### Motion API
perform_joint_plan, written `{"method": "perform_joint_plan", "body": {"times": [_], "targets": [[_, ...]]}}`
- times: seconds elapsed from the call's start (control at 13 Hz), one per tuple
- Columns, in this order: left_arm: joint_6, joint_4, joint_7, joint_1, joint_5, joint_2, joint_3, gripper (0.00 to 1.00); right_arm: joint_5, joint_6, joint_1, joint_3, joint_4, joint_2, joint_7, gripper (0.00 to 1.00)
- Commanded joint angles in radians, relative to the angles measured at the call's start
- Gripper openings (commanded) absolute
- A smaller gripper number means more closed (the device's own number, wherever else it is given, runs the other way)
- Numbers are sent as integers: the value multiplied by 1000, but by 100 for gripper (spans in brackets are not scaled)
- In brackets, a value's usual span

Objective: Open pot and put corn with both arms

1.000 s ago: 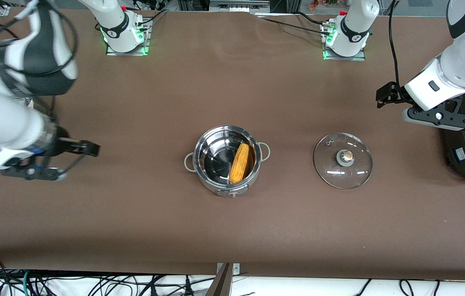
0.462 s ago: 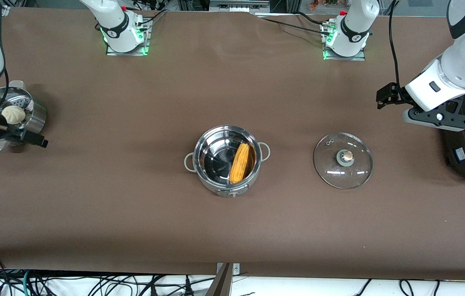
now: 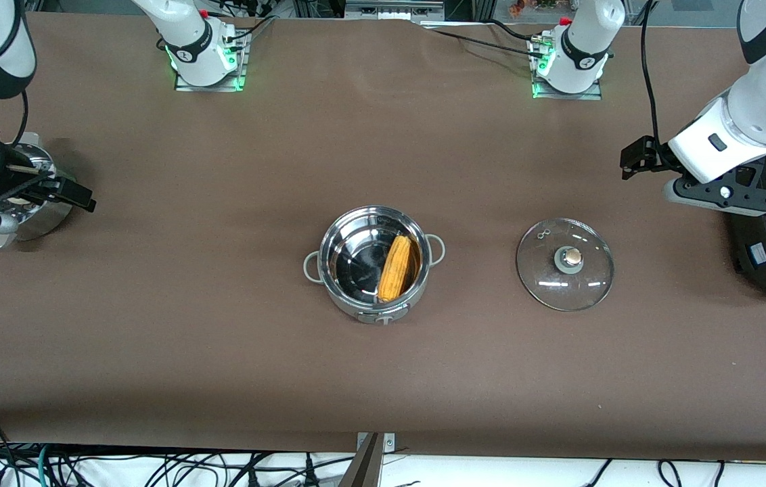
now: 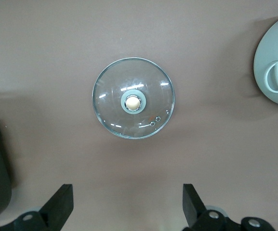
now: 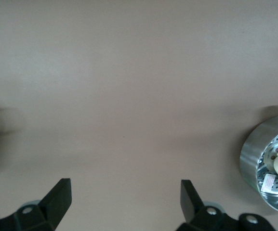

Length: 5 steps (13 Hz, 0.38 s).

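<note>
Fingers on my left gripper [image 4: 126, 204] and right gripper [image 5: 124, 202] spread wide, holding nothing; corn [image 3: 396, 268] lies in the pot [image 3: 373, 262], lid [image 3: 565, 264] on the table beside it toward my left arm's end; job looks finished; next: both arms just wait.

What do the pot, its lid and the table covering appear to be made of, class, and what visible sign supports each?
The pot: polished metal, likely stainless steel; its inside mirrors the corn.
The lid: clear glass, apparently, as the brown shows through it; pale knob.
The table covering: matte brown, without glare; cloth or felt, hard to tell.
</note>
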Motion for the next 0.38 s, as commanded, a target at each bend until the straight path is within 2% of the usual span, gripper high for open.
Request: {"method": "perform_joint_plan", "body": {"times": [0.0, 0.31], "targets": [[-6, 28, 12, 9, -19, 12, -3, 100, -32, -17, -9, 22, 61, 46, -1, 100], [-8, 28, 12, 9, -19, 11, -3, 100, -29, -17, -2, 24, 61, 48, 1, 100]]}}
